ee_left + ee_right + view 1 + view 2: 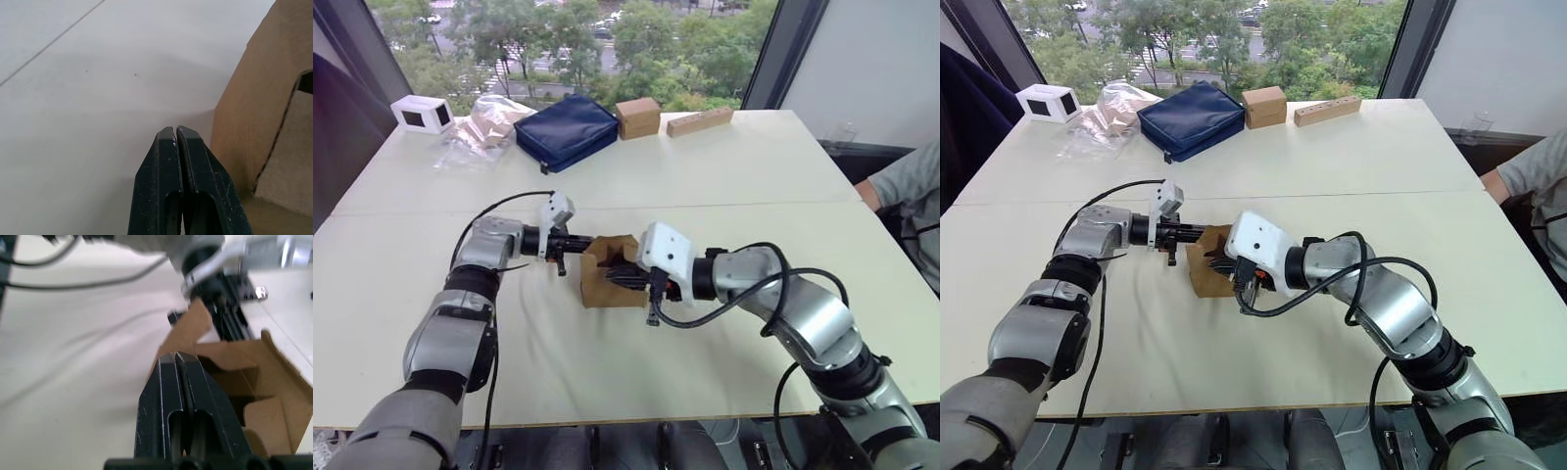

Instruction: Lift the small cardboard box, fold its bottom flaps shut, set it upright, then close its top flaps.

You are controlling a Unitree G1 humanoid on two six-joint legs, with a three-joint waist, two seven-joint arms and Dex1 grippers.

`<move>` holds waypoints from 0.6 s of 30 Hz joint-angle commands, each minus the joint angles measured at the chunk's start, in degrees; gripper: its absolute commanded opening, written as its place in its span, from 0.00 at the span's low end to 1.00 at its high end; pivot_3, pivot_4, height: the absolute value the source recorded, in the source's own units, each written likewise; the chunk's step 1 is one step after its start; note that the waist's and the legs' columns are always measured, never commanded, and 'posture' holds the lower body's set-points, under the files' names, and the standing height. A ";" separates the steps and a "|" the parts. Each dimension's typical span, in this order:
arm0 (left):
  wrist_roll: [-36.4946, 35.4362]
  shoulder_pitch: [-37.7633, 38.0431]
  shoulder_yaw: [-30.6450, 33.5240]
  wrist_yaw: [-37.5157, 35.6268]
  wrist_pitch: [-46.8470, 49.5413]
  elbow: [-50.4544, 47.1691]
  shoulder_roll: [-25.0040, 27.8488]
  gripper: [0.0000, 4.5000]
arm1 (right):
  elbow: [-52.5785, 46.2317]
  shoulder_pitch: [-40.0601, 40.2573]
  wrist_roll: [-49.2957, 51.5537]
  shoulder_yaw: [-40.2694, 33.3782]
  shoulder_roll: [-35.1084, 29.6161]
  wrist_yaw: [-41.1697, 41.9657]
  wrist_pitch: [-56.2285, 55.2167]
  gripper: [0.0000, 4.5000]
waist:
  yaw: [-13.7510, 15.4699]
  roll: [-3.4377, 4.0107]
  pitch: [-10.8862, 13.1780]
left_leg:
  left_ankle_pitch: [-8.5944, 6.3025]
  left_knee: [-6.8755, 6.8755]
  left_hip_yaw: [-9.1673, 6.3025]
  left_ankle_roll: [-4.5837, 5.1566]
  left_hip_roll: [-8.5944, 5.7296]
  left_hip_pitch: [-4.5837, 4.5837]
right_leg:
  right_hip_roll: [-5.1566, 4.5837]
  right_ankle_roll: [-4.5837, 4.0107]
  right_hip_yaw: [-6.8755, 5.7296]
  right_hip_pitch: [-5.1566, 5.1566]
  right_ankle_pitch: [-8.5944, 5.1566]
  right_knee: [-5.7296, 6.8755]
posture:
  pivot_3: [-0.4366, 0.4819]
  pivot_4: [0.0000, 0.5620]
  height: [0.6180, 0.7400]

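The small cardboard box [607,286] rests on the white table [724,176] between my two arms, one end open. My left gripper [579,242] is shut with nothing in it and lies against the box's upper left edge; its wrist view shows the shut tips [176,129] beside a brown wall [249,107]. From the right, my right gripper [623,277] is also shut, its tips [175,355] at the open end. Flaps there stand loose: one raised flap [194,324] and one with angled corners [261,417]. I cannot tell whether these are the top flaps or the bottom flaps.
Along the far edge lie a white box [422,114], a clear plastic bag [481,127], a navy pouch [566,131], a small brown box [637,117] and a wooden block [700,121]. A person's sleeve [909,184] is at the right edge.
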 commanded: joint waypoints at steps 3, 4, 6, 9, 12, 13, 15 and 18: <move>-1.75 0.24 0.98 -0.53 0.68 -2.90 -0.05 0.01 | 3.05 -1.70 -4.14 2.44 0.42 0.38 -4.77 0.00 | -0.02 0.00 0.00 | 0.00 0.00 0.00 0.00 -0.01 0.00 | -0.01 0.00 0.00 0.00 0.00 0.00 | 0.48 0.27 1.00; -1.83 0.28 0.96 -0.51 0.75 -3.00 -0.07 0.01 | 3.50 -1.71 -4.19 2.53 0.86 0.35 -4.96 0.00 | -0.02 0.00 0.00 | 0.00 0.00 0.01 0.00 -0.01 0.00 | -0.01 0.00 0.00 0.00 0.00 0.00 | 0.48 0.27 1.00; -1.95 0.47 0.91 -0.60 0.86 -3.35 -0.10 0.01 | 4.28 -1.67 -3.64 2.13 2.20 0.32 -4.76 0.00 | -0.07 0.00 0.00 | 0.00 0.00 0.00 0.00 -0.01 0.00 | 0.00 0.00 0.00 -0.01 0.00 0.00 | 0.48 0.27 1.00; -2.14 0.82 0.84 -0.55 0.96 -3.88 -0.19 0.01 | 5.14 -1.58 -3.70 2.01 3.13 0.61 -4.73 0.00 | -0.11 0.00 0.00 | 0.00 0.00 0.00 0.00 0.00 0.00 | 0.00 0.00 0.00 -0.01 0.00 0.00 | 0.48 0.27 1.00; -2.34 1.10 0.91 -0.41 1.17 -4.41 -0.42 0.01 | 5.23 -1.37 -2.90 1.30 3.71 1.08 -3.74 0.00 | -0.05 0.00 0.00 | 0.00 0.00 0.00 0.00 0.00 0.00 | 0.00 0.00 0.00 -0.02 0.00 0.01 | 0.48 0.27 1.00; -2.37 1.18 0.92 -0.41 1.24 -4.57 -0.45 0.01 | 5.16 -1.28 -2.40 0.88 3.99 1.10 -3.23 0.00 | -0.02 0.00 0.00 | 0.00 0.00 0.00 -0.01 0.00 0.00 | 0.00 0.00 0.00 -0.01 0.00 0.01 | 0.48 0.27 1.00; -2.47 1.39 1.02 -0.37 1.35 -4.85 -0.40 0.01 | 5.55 -1.21 -2.48 0.74 3.96 1.13 -2.84 0.00 | -0.02 0.00 0.00 | 0.00 0.00 0.00 -0.01 0.00 0.00 | -0.01 0.00 0.00 -0.01 0.00 0.01 | 0.48 0.27 1.00; -2.64 1.54 1.25 -0.04 1.41 -4.96 -0.26 0.01 | 7.17 -1.26 -2.80 0.80 4.34 0.96 -2.38 0.00 | -0.04 0.00 0.00 | 0.00 0.00 0.00 -0.01 -0.01 0.00 | -0.01 0.00 0.00 -0.01 0.00 0.01 | 0.48 0.27 1.00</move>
